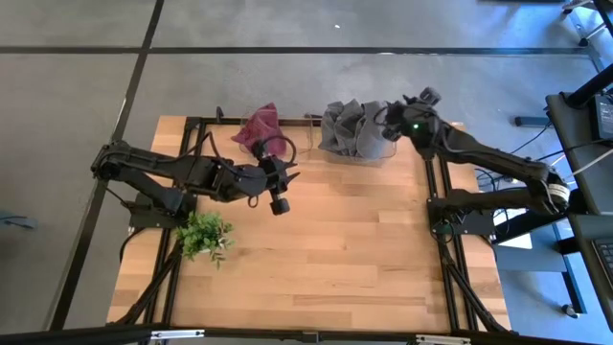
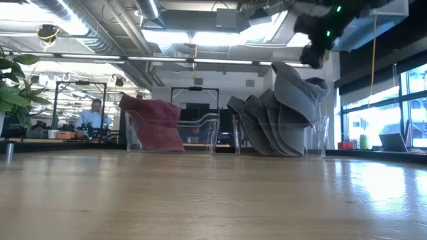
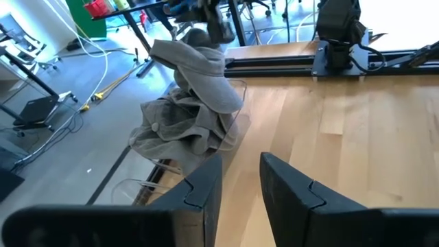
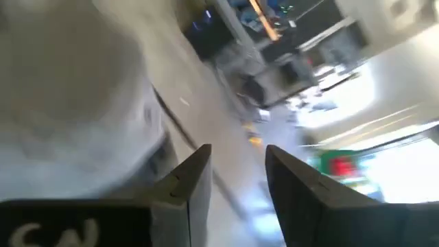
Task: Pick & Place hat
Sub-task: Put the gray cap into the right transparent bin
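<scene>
Wooden surface (image 1: 326, 249), hat pickup underway.
Right hand (image 1: 391, 123) narrow, empty above grey hats (image 1: 350, 129); left hand (image 3: 240, 182) narrow, empty, idle; nothing placed.

Right gripper (image 4: 236, 180): two dark fingers parted, nothing between | soft grey fabric hat (image 4: 65, 89): close beside them | background: blurred room

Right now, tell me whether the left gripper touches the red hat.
Apart. The left gripper is held high above the table, clear of the red hat.
</scene>
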